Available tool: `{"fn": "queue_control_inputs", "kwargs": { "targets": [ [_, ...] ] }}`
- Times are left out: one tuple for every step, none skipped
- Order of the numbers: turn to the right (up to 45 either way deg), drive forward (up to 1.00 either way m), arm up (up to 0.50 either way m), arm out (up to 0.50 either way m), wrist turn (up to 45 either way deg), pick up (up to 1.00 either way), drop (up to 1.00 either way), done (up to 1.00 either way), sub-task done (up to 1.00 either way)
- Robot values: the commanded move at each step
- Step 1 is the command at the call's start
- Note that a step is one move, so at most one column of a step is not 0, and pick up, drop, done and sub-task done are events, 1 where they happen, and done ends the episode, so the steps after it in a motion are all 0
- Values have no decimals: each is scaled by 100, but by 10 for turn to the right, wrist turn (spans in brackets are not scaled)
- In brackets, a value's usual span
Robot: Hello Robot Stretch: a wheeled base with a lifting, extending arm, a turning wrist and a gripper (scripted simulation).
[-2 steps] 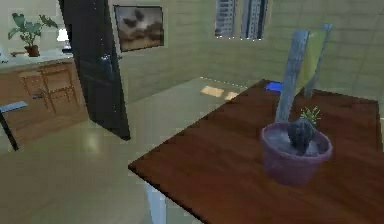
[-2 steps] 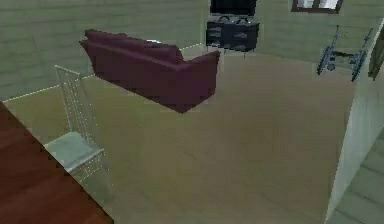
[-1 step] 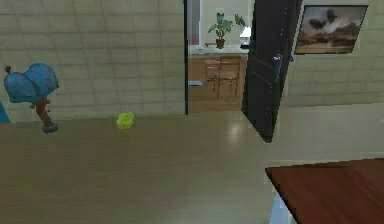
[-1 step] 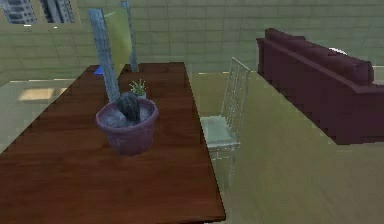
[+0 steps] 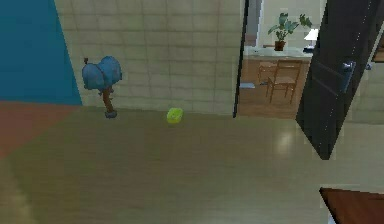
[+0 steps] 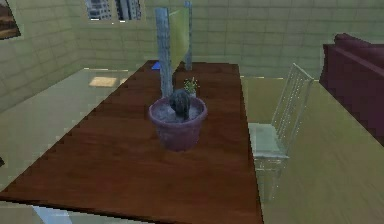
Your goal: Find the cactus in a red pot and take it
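The gripper's state I cannot tell. The cactus [image 6: 181, 103] stands in its dull reddish pot [image 6: 178, 128] at the middle of the table [image 6: 110, 160], a chair [image 6: 275, 130] on the right. So it is found, I judge, but reaching, grasping and lifting are all left.

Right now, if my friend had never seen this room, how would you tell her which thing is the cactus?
Find the long dark wooden table with see-through chairs beside it. Near its middle stands a round reddish pot holding a stubby dark green cactus. It's the larger plant on the tabletop, low and round, unlike the tall pale chairs.
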Motion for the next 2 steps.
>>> {"fn": "queue_control_inputs", "kwargs": {
  "targets": [
    [0, 0, 50, 0, 0, 0, 0, 0, 0],
    [0, 0, 38, 0, 0, 0, 0, 0, 0]
  ]
}}
